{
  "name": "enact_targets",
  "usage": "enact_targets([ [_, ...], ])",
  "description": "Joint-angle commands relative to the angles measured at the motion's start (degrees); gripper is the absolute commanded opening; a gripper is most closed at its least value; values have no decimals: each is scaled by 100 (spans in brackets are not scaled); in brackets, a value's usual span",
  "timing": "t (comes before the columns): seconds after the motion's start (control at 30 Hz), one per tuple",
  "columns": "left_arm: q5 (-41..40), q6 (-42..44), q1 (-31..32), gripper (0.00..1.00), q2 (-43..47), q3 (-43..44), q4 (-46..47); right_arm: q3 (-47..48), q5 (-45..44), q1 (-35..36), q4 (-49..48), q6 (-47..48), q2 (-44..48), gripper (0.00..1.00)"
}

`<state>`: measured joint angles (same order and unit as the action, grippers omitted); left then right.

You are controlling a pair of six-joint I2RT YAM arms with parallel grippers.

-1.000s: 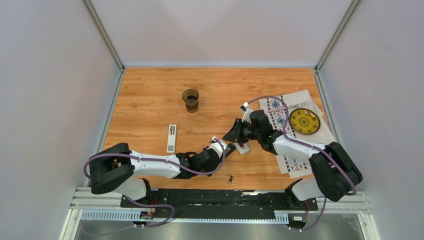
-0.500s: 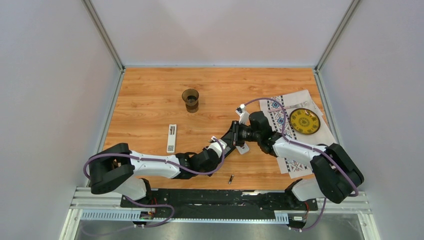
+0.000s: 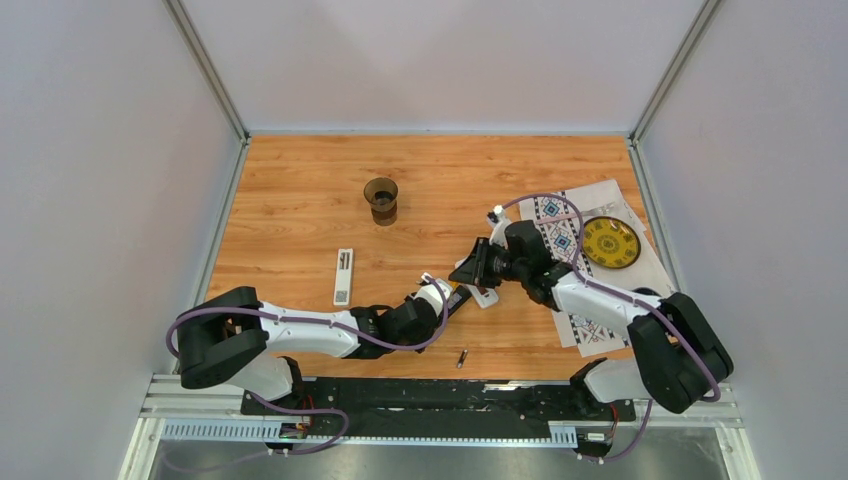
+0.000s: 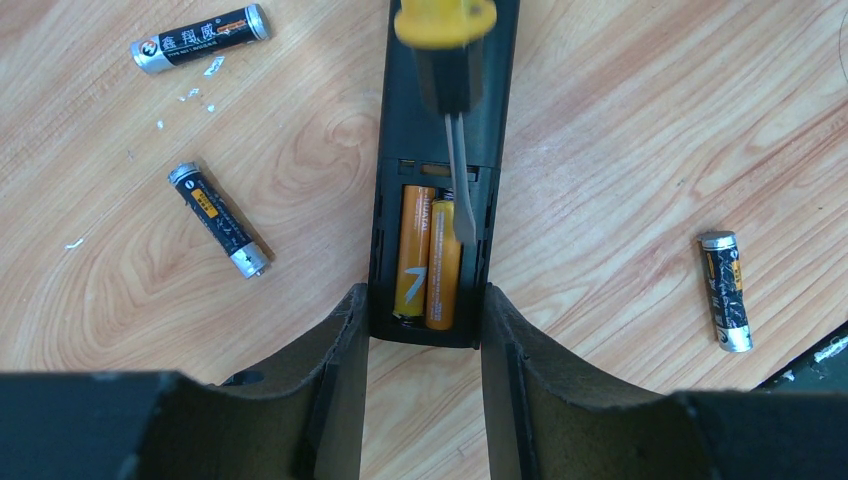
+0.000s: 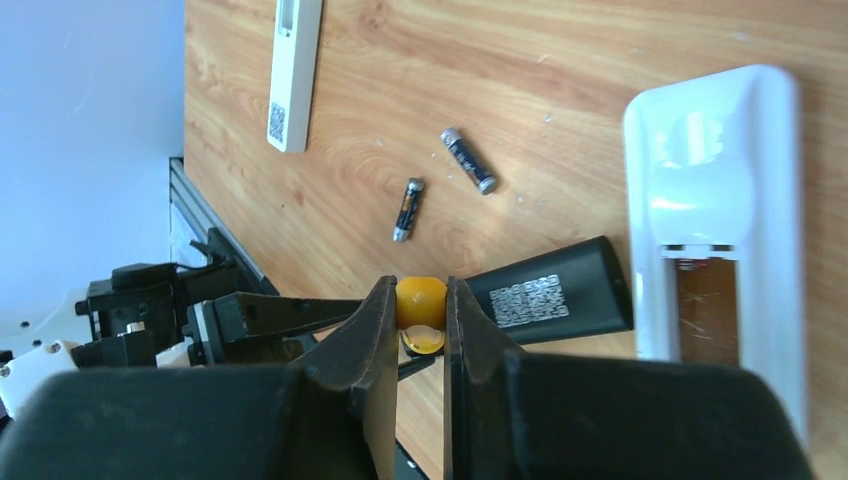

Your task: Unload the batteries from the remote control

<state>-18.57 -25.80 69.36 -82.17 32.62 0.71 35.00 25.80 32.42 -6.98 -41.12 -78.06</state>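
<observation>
1. Left part of the table [image 3: 290, 170]: a white remote [image 3: 343, 277] lies flat, its near end close to the left forearm.
2. Farther back and a little to the right, a dark cup [image 3: 381, 199] stands upright.
3. The left gripper [image 4: 425, 310] is low over the wood. Its fingers [image 4: 345, 340] press on either side of one end of the black remote [image 4: 445, 120], grasping it. The remote lies back side up with its battery compartment open.
4. Orange batteries [image 4: 415, 250]: two, side by side inside that open compartment, not yet out.
5. Dark batteries [image 4: 218, 219]: three lie loose on the wood. In the left wrist view two are left of the black remote and one is right of it. None touches the remote.
6. Screwdriver [image 4: 445, 20]: it has a yellow handle, and its flat blade reaches into the compartment. The tip sits over the right-hand orange cell, but contact cannot be confirmed.
7. The right gripper [image 5: 420, 295] has its fingers clenched on the yellow handle.
8. A second white remote [image 5: 715, 180] lies just beside the black one, back up, with its compartment open.
9. Right side: a patterned cloth [image 3: 560, 215] lies flat with a yellow plate [image 3: 609, 242] resting on it.
</observation>
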Motion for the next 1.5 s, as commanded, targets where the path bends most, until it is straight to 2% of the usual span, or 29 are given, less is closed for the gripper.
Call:
enact_targets([
  [0.0, 117, -144, 25, 0, -71, -142, -124, 200, -304, -166, 30, 166, 195, 0],
  [0.57, 143, -162, 16, 0, -185, -142, -106, 217, 65, -175, -251, 70, -236, 0],
  [1.23, 169, -171, 16, 0, -273, -81, -106, 253, 909, -166, -927, -589, -385, 0],
  [1.47, 134, -197, 16, 0, -185, -133, -115, 349, 611, -166, -604, -423, -333, 0],
])
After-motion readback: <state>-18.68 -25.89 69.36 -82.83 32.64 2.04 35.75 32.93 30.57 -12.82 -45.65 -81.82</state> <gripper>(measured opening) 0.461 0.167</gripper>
